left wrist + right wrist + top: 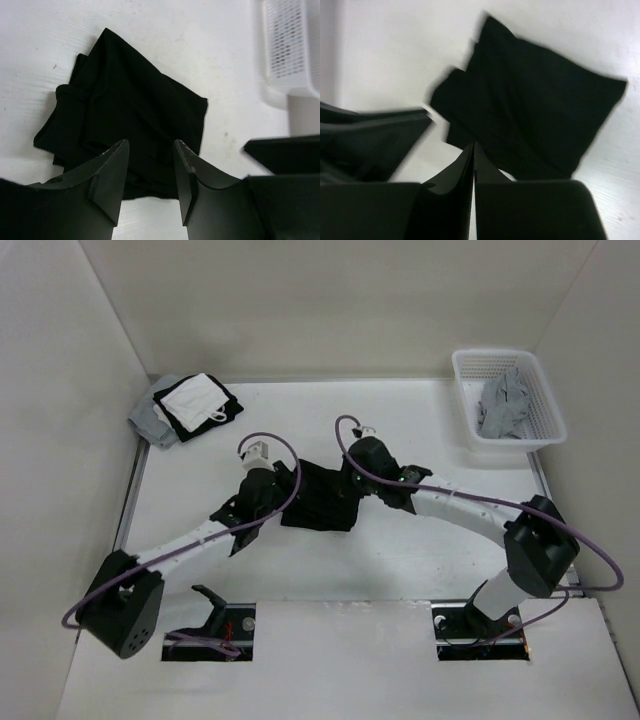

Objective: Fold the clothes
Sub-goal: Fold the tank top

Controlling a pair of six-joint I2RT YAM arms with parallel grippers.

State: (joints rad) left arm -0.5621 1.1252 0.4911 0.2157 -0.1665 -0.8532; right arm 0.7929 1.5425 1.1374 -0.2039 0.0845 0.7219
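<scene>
Now the black garment lies in the middle of the table, between the two arms. It is bunched into a small, lumpy square. The left gripper hangs just over its near edge, with its jaws partly apart and nothing in them. The right gripper has its jaws pressed tight together. I see no cloth pinched there, though that picture is blurry.

I think the fold is nearly done but messy. To do it well, the left jaws should come down on one loose edge, pick up just the top layer and lay it flat across. The right arm could press on the other side so the bundle does not slide. Go slow, because thin cloth bunches up easily.

The top view shows both arms at once. It also shows a white basket holding a grey garment at the far right, and a pile of clothes at the far left. But it hides the jaws. The left wrist view shows the lumpy layers up close. The right wrist view shows the shut jaws.
</scene>
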